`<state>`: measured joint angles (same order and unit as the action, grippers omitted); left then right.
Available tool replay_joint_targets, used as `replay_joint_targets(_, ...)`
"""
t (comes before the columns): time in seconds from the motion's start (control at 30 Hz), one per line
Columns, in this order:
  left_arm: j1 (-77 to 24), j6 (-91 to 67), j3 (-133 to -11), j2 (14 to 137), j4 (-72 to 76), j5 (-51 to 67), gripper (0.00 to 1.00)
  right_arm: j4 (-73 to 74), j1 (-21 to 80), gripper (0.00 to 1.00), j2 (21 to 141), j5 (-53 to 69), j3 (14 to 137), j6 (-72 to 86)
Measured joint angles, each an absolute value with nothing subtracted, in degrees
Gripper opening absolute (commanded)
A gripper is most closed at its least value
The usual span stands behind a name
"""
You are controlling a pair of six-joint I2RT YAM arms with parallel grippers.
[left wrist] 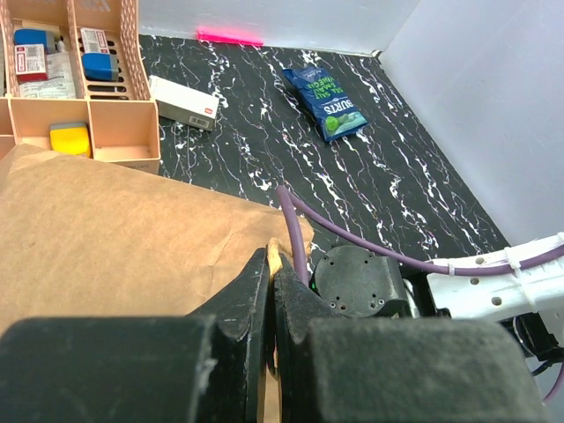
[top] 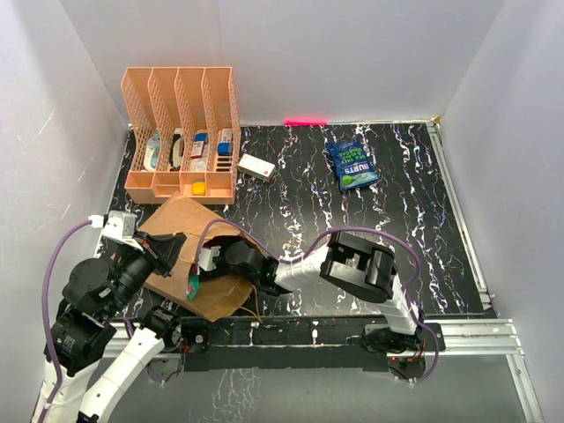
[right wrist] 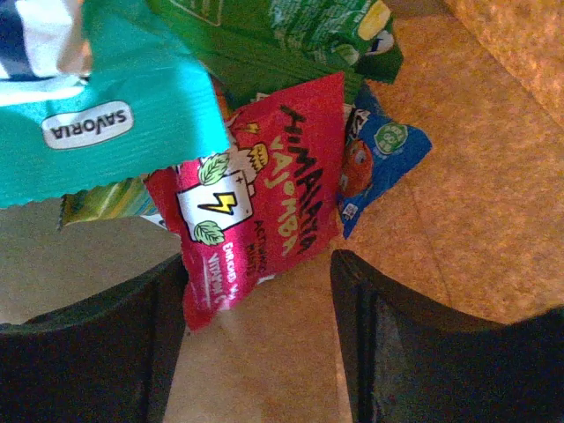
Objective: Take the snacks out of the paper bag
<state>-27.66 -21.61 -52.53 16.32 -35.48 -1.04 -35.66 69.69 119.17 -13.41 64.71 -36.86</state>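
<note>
The brown paper bag [top: 181,231] lies on its side at the near left, its mouth toward the right arm. My left gripper [top: 174,251] [left wrist: 273,257] is shut on the bag's twisted cord handle. My right gripper [top: 236,261] [right wrist: 260,295] reaches inside the bag and stands open. Before it lie several snacks: a red packet [right wrist: 256,203], a teal one [right wrist: 115,123], a green one [right wrist: 291,35] and a small blue one [right wrist: 383,154]. The red packet's lower corner sits between the fingers, close to the left finger [right wrist: 132,344]. One dark blue chip bag [top: 352,165] [left wrist: 328,101] lies out on the table.
An orange mesh rack [top: 181,132] [left wrist: 97,97] with small boxes stands at the back left. A small white box [top: 256,166] [left wrist: 183,101] lies beside it. White walls close in the black marbled table [top: 414,220]. My right arm's purple cable [left wrist: 295,229] runs past the bag's rim.
</note>
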Motion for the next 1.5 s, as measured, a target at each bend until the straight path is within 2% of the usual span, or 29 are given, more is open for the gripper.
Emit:
replay_joint_targets(0.27,-27.7,-21.6,-52.5,16.3,-35.7,-1.1,0.00,-37.4,69.7,0.40,117.2,-14.8,62.0,-33.7)
replay_joint_targets(0.4,-27.7,-21.7,-52.5,16.2,-35.7,-1.1,0.00,-37.5,69.7,0.33,114.9,-14.7,60.4,-31.8)
replay_joint_targets(0.57,-27.7,-21.7,-52.5,16.0,-35.7,-1.1,0.00,-37.3,69.7,0.15,110.9,-13.5,58.1,-28.7)
replay_joint_targets(0.63,-27.7,-21.7,-52.5,16.0,-35.7,-1.1,0.00,-37.1,69.7,0.12,109.1,-12.6,57.2,-27.1)
replay_joint_targets(0.77,-27.7,-21.7,-52.5,16.0,-35.6,-1.1,0.00,-37.6,69.7,0.13,106.7,-11.5,55.4,-24.2)
replay_joint_targets(0.8,-27.7,-21.7,-52.5,16.0,-35.6,-1.1,0.00,-37.6,69.7,0.18,106.5,-11.4,55.1,-23.7)
replay_joint_targets(0.83,-27.7,-21.7,-52.5,16.0,-35.6,-1.1,0.00,-37.6,69.7,0.29,106.5,-11.4,55.1,-23.4)
replay_joint_targets(0.87,-27.7,-21.7,-52.5,16.0,-35.6,-1.1,0.00,-37.6,69.7,0.48,106.5,-11.4,54.9,-23.0)
replay_joint_targets(0.9,-27.7,-21.7,-52.5,16.0,-35.6,-1.1,0.00,-37.5,69.7,0.58,106.5,-11.2,54.8,-22.8)
replay_joint_targets(1.0,-27.7,-21.7,-52.5,16.0,-35.6,-1.1,0.00,-37.6,70.3,0.71,107.3,-11.5,55.1,-23.9)
replay_joint_targets(1.33,-27.7,-21.7,-52.5,15.8,-35.6,-1.1,0.00,-38.7,72.0,0.73,118.5,-19.8,62.9,-29.8)
replay_joint_targets(1.5,-27.7,-21.9,-52.5,15.3,-35.6,-1.1,0.00,-42.7,71.9,0.47,122.2,-25.3,67.6,-33.2)
